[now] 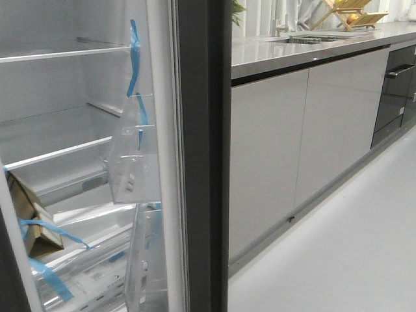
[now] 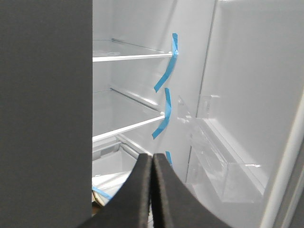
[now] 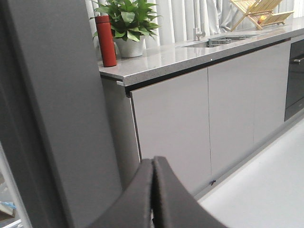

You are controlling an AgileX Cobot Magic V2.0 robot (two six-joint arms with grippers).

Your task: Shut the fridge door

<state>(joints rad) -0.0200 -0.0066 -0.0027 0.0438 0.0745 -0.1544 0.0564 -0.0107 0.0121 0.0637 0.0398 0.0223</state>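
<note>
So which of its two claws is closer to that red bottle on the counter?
Right. The right gripper faces the counter, where the red bottle stands by the plant. The left gripper points into the open fridge, with no bottle in its view.

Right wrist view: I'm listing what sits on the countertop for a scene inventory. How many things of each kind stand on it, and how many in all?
Red bottle: 1
Potted plant: 1
Tap: 1
Wooden dish rack: 1
Total: 4
</note>
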